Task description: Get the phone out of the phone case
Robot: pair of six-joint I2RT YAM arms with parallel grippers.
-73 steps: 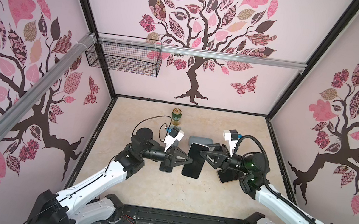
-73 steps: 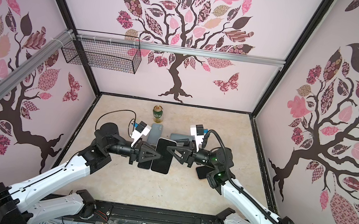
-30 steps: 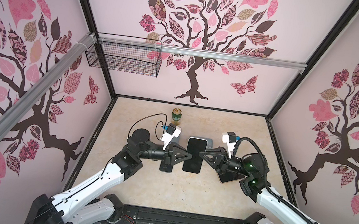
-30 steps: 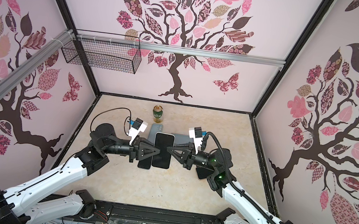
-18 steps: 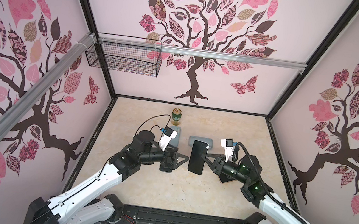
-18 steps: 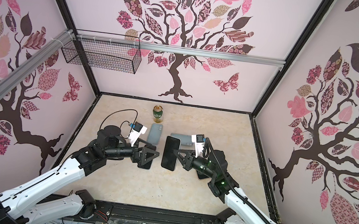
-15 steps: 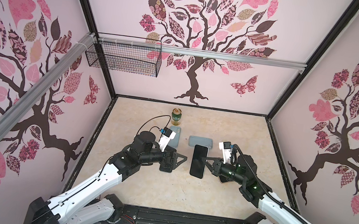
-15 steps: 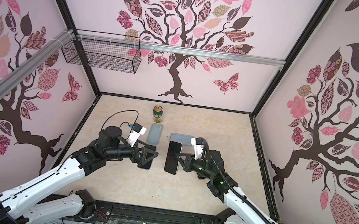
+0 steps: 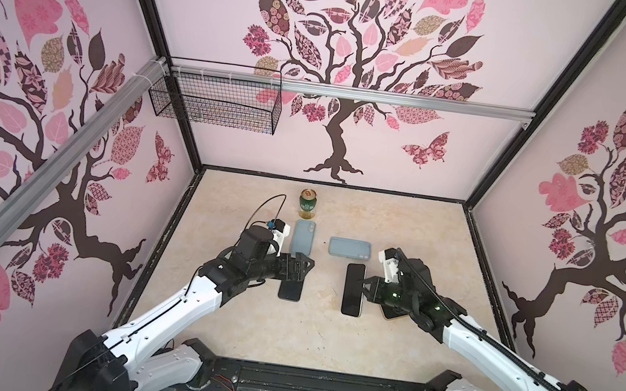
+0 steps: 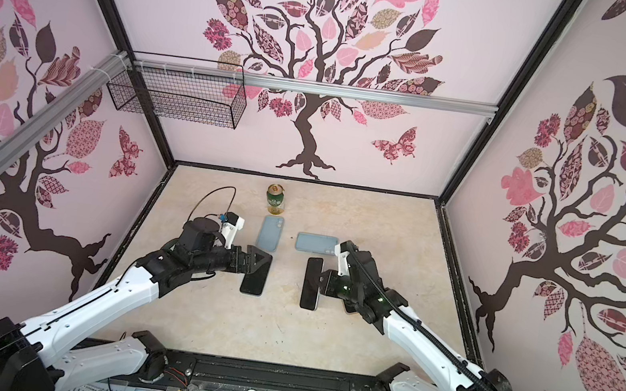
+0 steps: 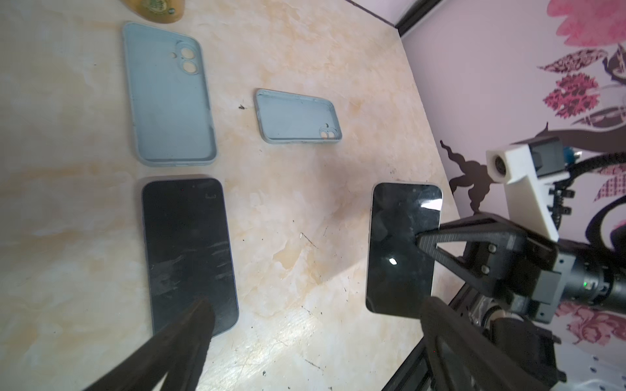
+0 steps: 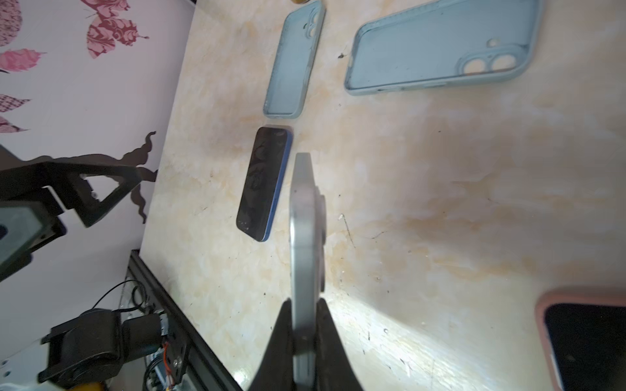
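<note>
Pinching a bare phone (image 9: 352, 295) (image 10: 310, 293) by its right-hand long edge, the right gripper (image 9: 363, 290) (image 10: 322, 284) sits a little right of centre in both top views, its fingers pressed together on the phone. One finger lies on the dark screen in the left wrist view (image 11: 440, 238). The phone (image 11: 396, 264) faces screen up, with its long side running up and down the frame. In the right wrist view it shows edge-on (image 12: 303, 237) as a pale metal side between the two black fingers (image 12: 281, 342). The left gripper (image 9: 301, 270) (image 10: 266, 265) is a little left of centre, spread wide and holding nothing. It hangs over the upper end of a second phone (image 9: 290, 292) (image 11: 189, 250) that lies flat and screen up on the beige table (image 9: 281, 339). No fingertip touches that phone. Two empty cases lie hollow side up just above the phones in the frame. One blue case (image 9: 303, 237) (image 11: 169, 98) stands lengthwise, near the second phone's upper end and just below a green can (image 9: 307, 204). The other blue case (image 9: 349, 248) (image 11: 298, 116) lies crosswise near the upper end of the held phone, not touching it. A phone in a pink case (image 12: 586, 342) lies on the table in the lower right corner of the right wrist view. In a top view it is mostly hidden under the right arm (image 9: 389, 314).
</note>
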